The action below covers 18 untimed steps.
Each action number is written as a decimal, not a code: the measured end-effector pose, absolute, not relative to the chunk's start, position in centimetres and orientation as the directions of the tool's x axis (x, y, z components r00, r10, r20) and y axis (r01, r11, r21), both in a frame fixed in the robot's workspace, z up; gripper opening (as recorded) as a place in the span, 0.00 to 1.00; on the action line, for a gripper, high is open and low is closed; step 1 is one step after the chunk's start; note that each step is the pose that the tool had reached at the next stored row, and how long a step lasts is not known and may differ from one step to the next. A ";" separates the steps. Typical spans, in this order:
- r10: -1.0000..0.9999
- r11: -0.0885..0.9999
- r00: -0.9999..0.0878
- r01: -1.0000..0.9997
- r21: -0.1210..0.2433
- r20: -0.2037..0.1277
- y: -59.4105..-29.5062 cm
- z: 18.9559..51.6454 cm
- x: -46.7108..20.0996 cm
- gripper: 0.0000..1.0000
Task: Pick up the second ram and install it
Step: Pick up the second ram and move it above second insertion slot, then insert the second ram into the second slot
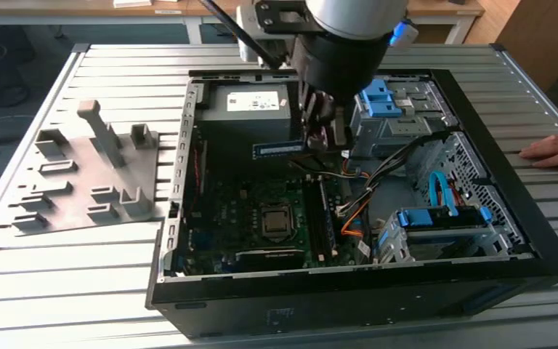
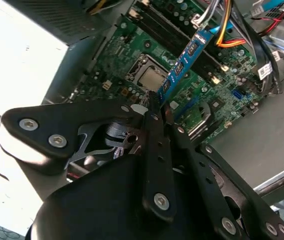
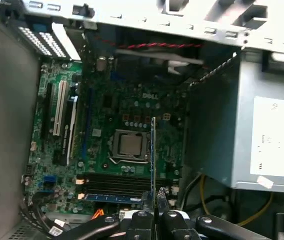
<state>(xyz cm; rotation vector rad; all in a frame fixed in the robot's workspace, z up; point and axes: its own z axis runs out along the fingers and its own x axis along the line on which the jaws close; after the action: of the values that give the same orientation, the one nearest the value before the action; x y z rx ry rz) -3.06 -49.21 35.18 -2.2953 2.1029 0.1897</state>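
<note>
Hand [image 1: 322,137] tight around one end of second ram [image 1: 279,148]

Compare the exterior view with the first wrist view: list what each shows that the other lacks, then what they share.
Exterior view adds: the grey tray on the table and a person's fingers beside the case. First wrist view adds: white slots and a seated ram on the motherboard. Both: the hand shut on the held ram, the CPU socket, the power supply.

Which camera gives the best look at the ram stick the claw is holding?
The second wrist view: the ram shows its chip face, close up. The exterior view shows it small and side-on; the first wrist view, edge-on.
</note>
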 end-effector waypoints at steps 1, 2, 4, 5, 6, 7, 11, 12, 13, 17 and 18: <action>-0.991 -0.091 0.083 -0.994 0.065 -0.105 -49.4 35.0 -2.9 0.14; -0.991 -0.091 0.084 -0.994 0.065 -0.105 -49.4 34.8 -2.8 0.14; -0.991 -0.091 0.083 -0.994 0.065 -0.105 -49.5 34.7 -2.8 0.14; -0.991 -0.090 0.083 -0.994 0.065 -0.105 -49.5 34.7 -2.8 0.14; -0.991 -0.090 0.083 -0.994 0.065 -0.105 -49.5 34.7 -2.8 0.14; -0.991 -0.090 0.083 -0.994 0.065 -0.105 -49.5 34.7 -2.8 0.14; -0.991 -0.090 0.083 -0.994 0.065 -0.104 -49.5 34.7 -2.8 0.14; -0.991 -0.090 0.083 -0.994 0.065 -0.104 -49.5 34.7 -2.8 0.14; -0.991 -0.090 0.083 -0.994 0.065 -0.104 -49.5 34.7 -2.8 0.14; -0.991 -0.090 0.083 -0.994 0.065 -0.104 -49.5 34.7 -2.8 0.14; -0.991 -0.090 0.083 -0.994 0.065 -0.104 -49.5 34.7 -2.8 0.14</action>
<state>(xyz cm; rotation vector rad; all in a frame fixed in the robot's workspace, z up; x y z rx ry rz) -2.77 -49.46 34.67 -2.2957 2.1034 0.1889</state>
